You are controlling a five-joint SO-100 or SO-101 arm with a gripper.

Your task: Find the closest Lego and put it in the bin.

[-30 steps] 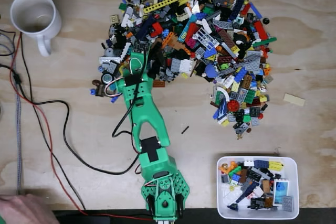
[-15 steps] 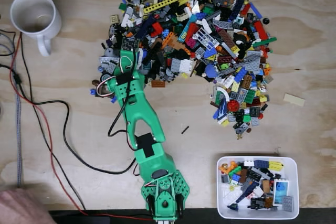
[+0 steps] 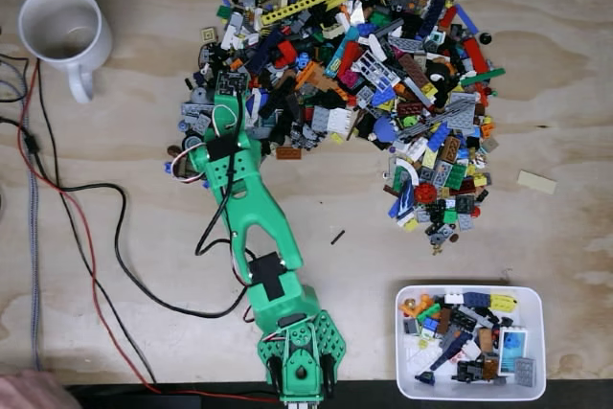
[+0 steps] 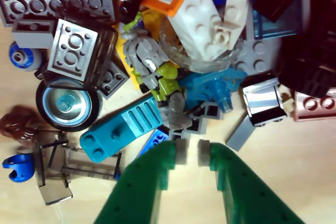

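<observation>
A big heap of mixed Lego [image 3: 354,64] covers the upper middle of the table in the fixed view. My green arm reaches from the bottom edge to the heap's left fringe, where the gripper [image 3: 228,91] sits over the pieces. In the wrist view the gripper [image 4: 190,151] hangs low over the heap's edge, its green fingers [image 4: 147,182] almost touching, with nothing between them. Just ahead of the tips lie a teal grille piece [image 4: 122,129], a grey and lime figure [image 4: 157,80] and a black wheel [image 4: 65,103]. The white bin [image 3: 538,332], holding several pieces, stands at the bottom right.
A white mug [image 3: 62,31] stands at the top left, with black and red cables [image 3: 96,265] running down the left side. A person's hand [image 3: 29,395] shows at the bottom left corner. A tan plate [image 3: 536,182] and a small black bit [image 3: 337,237] lie loose.
The arm has swung left and reached a little further along the heap's left edge. The hand at the bottom left has slid down, mostly out of frame.
</observation>
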